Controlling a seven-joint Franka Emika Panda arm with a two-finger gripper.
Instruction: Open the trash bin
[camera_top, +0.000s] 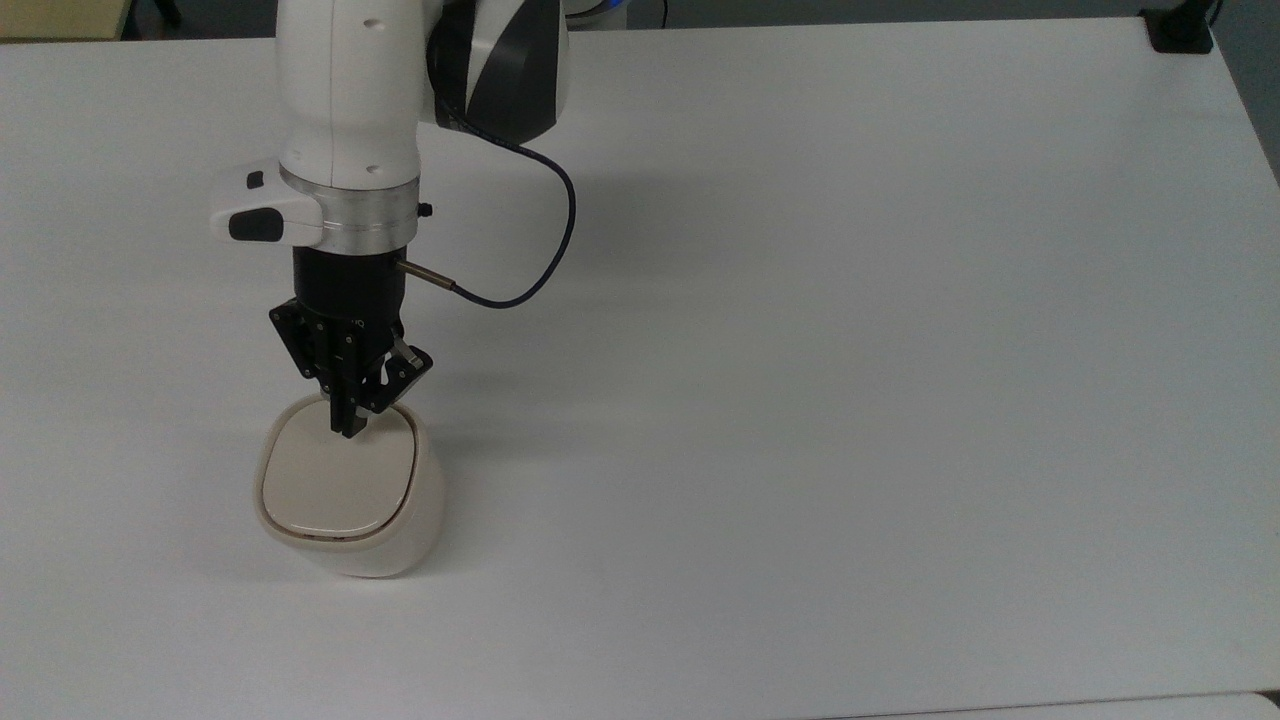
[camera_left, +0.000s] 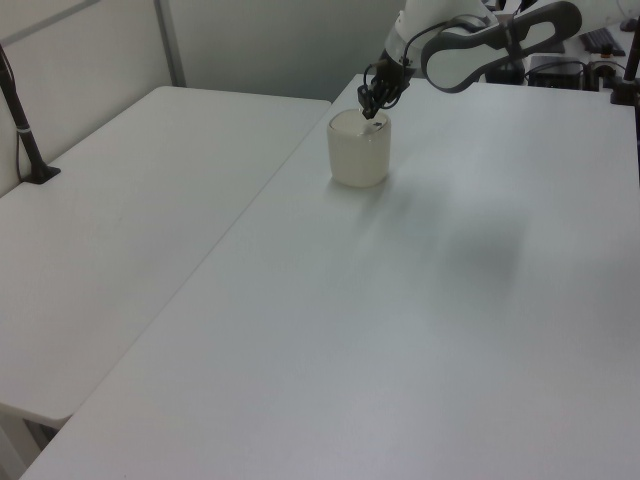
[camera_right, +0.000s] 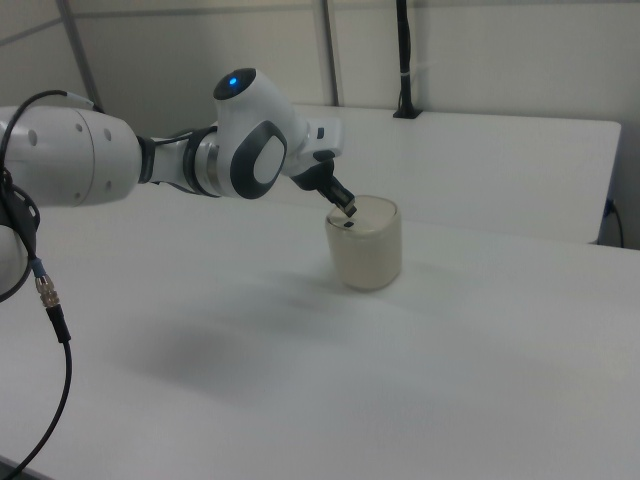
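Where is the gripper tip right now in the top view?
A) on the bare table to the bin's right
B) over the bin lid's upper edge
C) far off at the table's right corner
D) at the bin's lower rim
B: in the top view the gripper comes down on the upper edge of the lid of the bin, which still looks closed.

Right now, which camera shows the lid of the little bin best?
The top view: it looks down on the whole flat lid, with the gripper at its far edge. The left view and the right view show mostly the bin's side, the lid just a thin sliver.
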